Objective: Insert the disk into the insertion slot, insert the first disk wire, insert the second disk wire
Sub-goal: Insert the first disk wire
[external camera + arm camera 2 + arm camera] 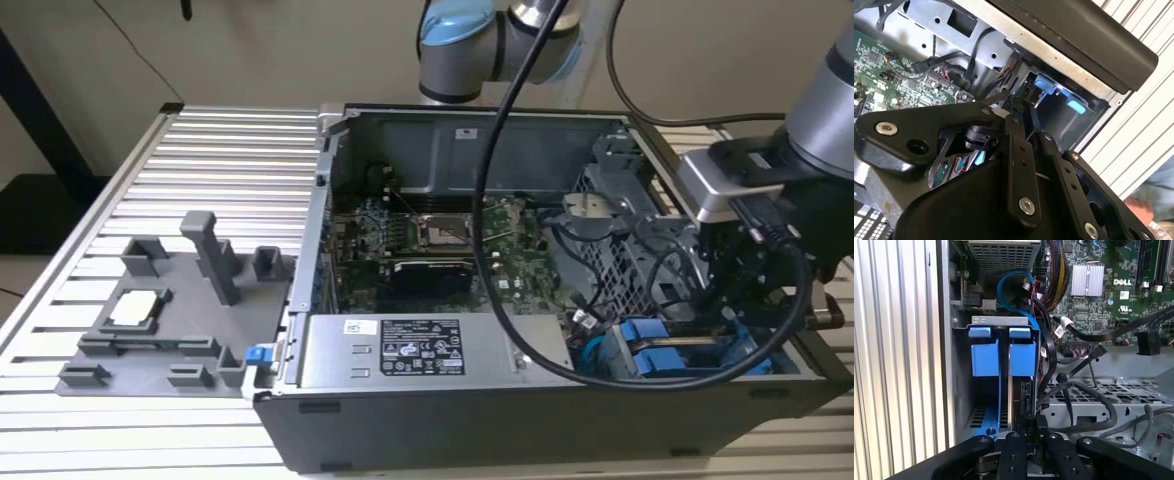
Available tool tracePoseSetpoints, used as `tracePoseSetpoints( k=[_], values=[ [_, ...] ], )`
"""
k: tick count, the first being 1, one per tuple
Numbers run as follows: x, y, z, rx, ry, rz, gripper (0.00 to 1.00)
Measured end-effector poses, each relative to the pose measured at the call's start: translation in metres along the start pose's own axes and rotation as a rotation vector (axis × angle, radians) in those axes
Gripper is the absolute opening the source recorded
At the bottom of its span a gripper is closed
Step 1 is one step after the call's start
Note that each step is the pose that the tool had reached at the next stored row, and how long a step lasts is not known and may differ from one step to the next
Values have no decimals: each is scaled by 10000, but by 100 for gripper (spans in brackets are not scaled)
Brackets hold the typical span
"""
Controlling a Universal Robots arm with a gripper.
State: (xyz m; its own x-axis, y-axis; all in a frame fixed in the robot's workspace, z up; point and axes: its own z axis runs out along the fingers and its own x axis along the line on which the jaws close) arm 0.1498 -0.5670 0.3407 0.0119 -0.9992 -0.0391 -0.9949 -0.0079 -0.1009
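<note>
One slatted aluminium worktop (200, 150) carries an open computer case (400, 430) and, toward the exterior view's left, a grey fixture tray (160, 330). A pale wall stands behind.

In the case's corner at the exterior view's right, the insertion slot (960, 390), a grey cage, contains the disk (1021, 360). It sits in the bay nearer the motherboard (1089, 305), its bright blue frame outward and a dark edge below.

The exterior view gives the labelled power supply (420, 350); the first wrist view gives a looped blue cable (999, 290). The pincer (1029, 431) is clamped on a black connector (1029, 421) just beside the disk's edge.
</note>
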Motion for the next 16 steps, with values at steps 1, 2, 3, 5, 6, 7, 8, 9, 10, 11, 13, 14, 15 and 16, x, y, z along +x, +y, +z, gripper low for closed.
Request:
tracePoseSetpoints(
  k=[1,2,3,5,6,7,8,9,10,11,13,14,15,16],
  values=[
    [0,-4,3,1,-10,0,19],
    [0,-8,7,1,-10,1,19],
    [0,-12,11,1,-8,2,19],
    [1,-21,15,-1,-11,6,19],
    [1,-25,17,-12,-11,8,19],
    [1,-29,16,-37,-10,11,19],
    [1,-31,17,-68,-10,13,19],
    [2,-34,17,-108,-9,14,19],
    [1,-38,17,-153,-7,16,19],
    [1,-41,16,-189,-3,16,19],
    [1,-45,15,-249,15,18,19],
    [2,-46,12,-268,21,19,19],
    [2,-47,6,-278,26,20,19],
    [2,-48,-4,-280,33,20,19]
  ],
)
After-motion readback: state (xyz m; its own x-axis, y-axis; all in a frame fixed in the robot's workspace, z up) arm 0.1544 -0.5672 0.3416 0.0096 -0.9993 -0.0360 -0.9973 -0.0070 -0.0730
